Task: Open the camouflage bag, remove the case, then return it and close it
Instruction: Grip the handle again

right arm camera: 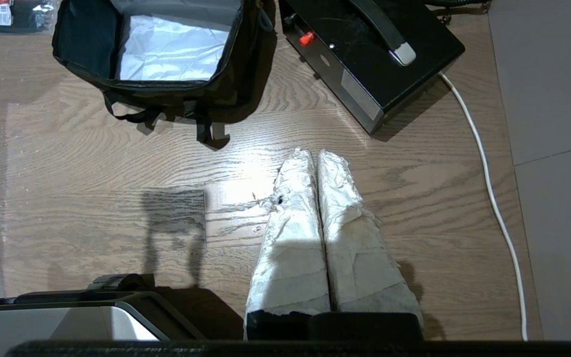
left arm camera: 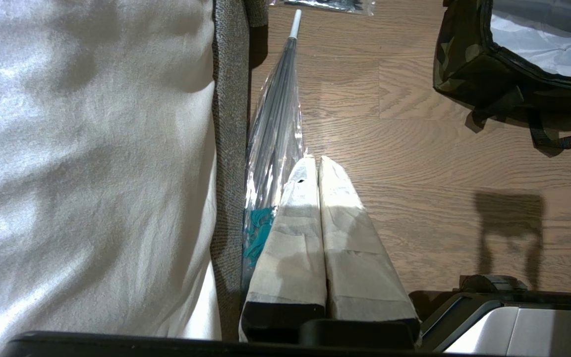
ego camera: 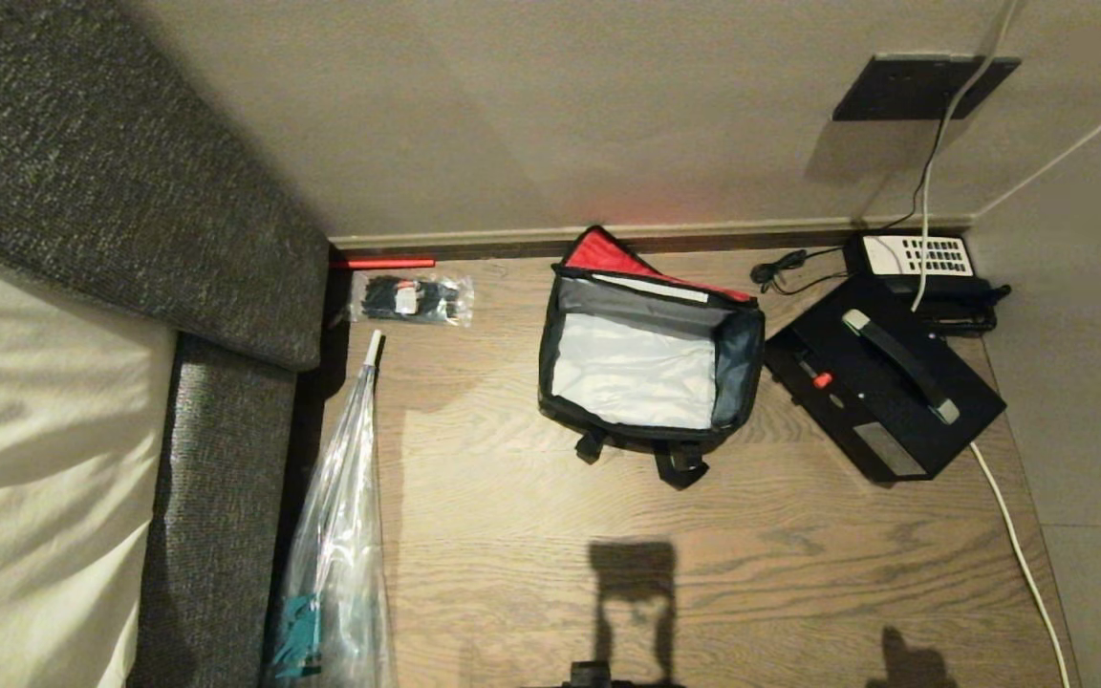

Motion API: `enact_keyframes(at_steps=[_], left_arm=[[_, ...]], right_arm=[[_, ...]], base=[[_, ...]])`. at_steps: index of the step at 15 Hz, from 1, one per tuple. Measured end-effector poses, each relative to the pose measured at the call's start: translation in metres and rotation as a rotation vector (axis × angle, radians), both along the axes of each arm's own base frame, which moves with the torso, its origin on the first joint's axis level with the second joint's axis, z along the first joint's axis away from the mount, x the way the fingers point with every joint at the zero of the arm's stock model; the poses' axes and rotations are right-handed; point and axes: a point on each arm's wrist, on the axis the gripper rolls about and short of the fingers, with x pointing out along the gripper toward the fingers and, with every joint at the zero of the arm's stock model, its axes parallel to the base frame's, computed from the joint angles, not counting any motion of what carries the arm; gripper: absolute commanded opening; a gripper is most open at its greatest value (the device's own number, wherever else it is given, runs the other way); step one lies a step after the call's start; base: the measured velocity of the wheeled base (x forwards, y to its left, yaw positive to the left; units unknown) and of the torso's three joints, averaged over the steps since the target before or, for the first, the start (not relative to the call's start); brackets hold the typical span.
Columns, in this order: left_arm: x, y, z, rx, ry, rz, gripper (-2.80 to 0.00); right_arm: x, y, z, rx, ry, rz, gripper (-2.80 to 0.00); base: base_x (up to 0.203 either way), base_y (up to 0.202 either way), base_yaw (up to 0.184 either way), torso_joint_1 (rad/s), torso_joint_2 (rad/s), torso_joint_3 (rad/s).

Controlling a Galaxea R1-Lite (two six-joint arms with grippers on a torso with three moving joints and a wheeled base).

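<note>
Both grippers clenched on nothing — left gripper [left arm camera: 317, 163], right gripper [right arm camera: 315, 158] parked above the wooden floor [ego camera: 512, 535].
Camouflage bag [ego camera: 651, 358] sits near the back wall, lid up, pale interior bare; the case [ego camera: 880, 382] lies just beside it toward the right edge — judged already removed, awaiting return.

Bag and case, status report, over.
Left gripper and right gripper shut, empty, above bare floor. Bag open, nothing inside. Case out, on floor beside bag. White cable runs past case.
</note>
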Motion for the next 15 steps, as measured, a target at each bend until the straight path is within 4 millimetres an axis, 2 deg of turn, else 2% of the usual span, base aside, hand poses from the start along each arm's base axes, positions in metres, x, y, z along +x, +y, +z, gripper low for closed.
enact_keyframes(at_steps=[15], left_arm=[[0.0, 0.0, 0.0, 0.0, 0.0, 0.0, -2.8]], right_arm=[[0.0, 0.0, 0.0, 0.0, 0.0, -0.001, -2.8]], base=[[0.0, 0.0, 0.0, 0.0, 0.0, 0.0]])
